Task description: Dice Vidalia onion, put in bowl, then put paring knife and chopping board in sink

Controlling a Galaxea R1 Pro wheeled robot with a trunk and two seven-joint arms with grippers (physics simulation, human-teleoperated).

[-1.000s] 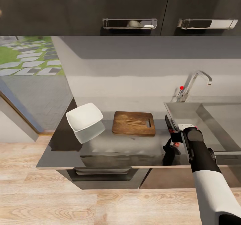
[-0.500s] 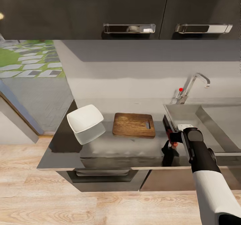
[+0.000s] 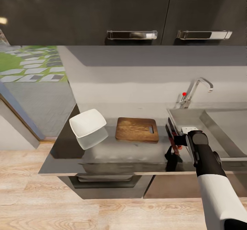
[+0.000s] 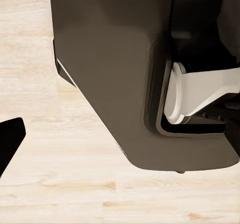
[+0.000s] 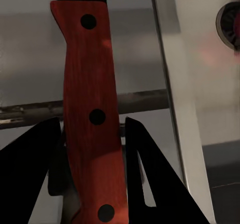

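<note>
Paring knife (image 5: 90, 119), red handle w/ 3 dark rivets, sits between the right gripper (image 3: 175, 141)'s 2 black fingers (image 5: 30, 174), which are closed on the handle; dark blade points away over the countertop (image 3: 113, 149), just beside the sink (image 3: 192, 115) rim. Chopping board (image 3: 137, 129) lies near, white bowl (image 3: 87, 122) beyond it. Left gripper (image 4: 7, 141): can't tell its state.

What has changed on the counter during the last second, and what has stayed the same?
Little changed. The whole head view shifted slightly, so the camera moved, and the held knife rose a little off the counter. The right gripper is closed on the knife beside the sink, as before. The bowl and the cutting board lie where they were on the counter.
</note>
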